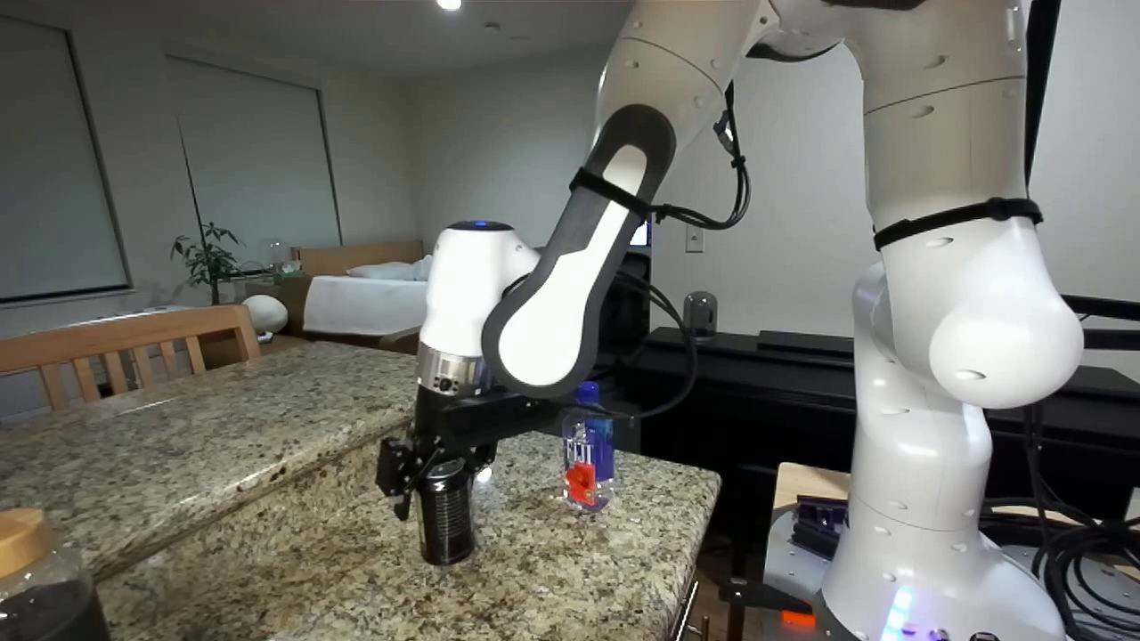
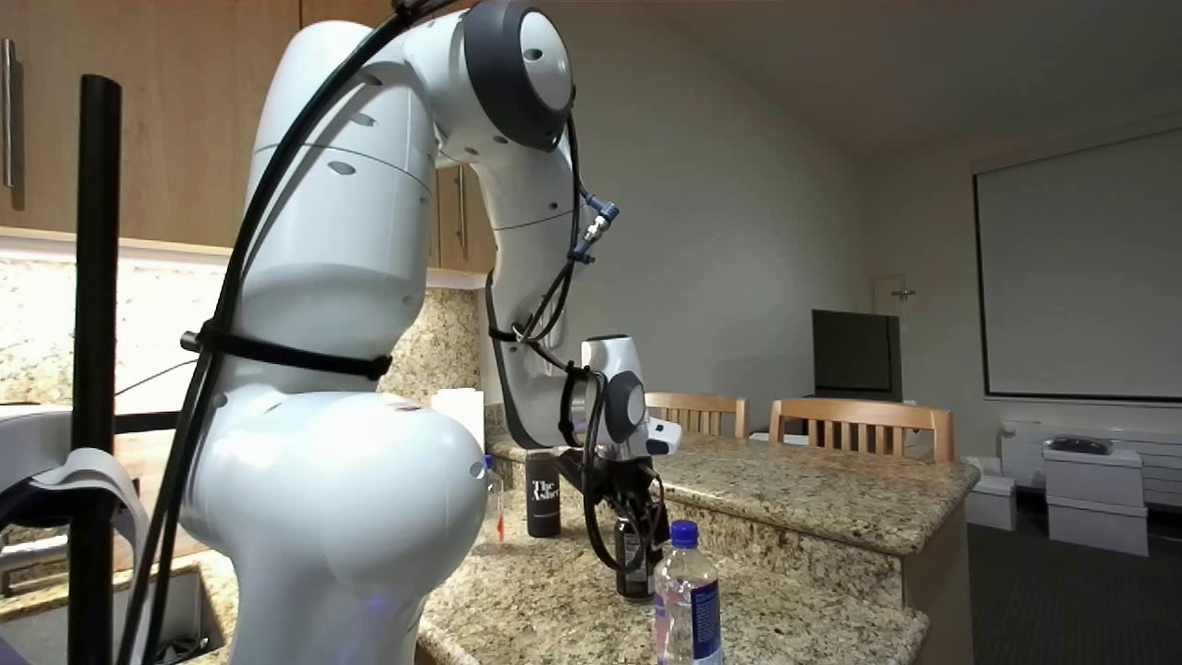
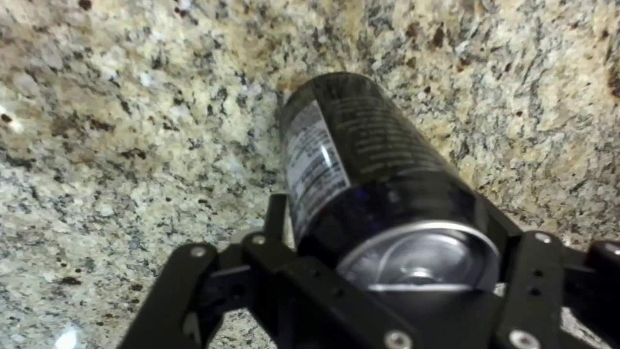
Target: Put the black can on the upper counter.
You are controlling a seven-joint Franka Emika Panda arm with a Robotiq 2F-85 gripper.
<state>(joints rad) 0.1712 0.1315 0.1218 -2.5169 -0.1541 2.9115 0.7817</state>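
Observation:
The black can [image 1: 445, 521] stands upright on the lower granite counter [image 1: 552, 570], beside the wall of the raised tier. It also shows in an exterior view [image 2: 633, 563], partly behind my gripper. My gripper [image 1: 438, 490] points down over the can, with its fingers on either side of the can's upper part. In the wrist view, the can [image 3: 368, 145] lies between the fingers [image 3: 387, 218]. A thin gap shows at the left finger; the right finger is close against or touching the can. The upper counter [image 1: 223, 427] is the higher granite ledge, also in an exterior view [image 2: 794, 471].
A clear bottle with a blue cap [image 1: 588, 454] stands near the can, also in an exterior view [image 2: 685, 600]. A black tumbler [image 2: 543, 494] and another bottle [image 2: 492, 508] stand farther along. A jar with a wooden lid [image 1: 44, 579] is at the corner. Wooden chairs [image 2: 859, 425] stand behind the ledge.

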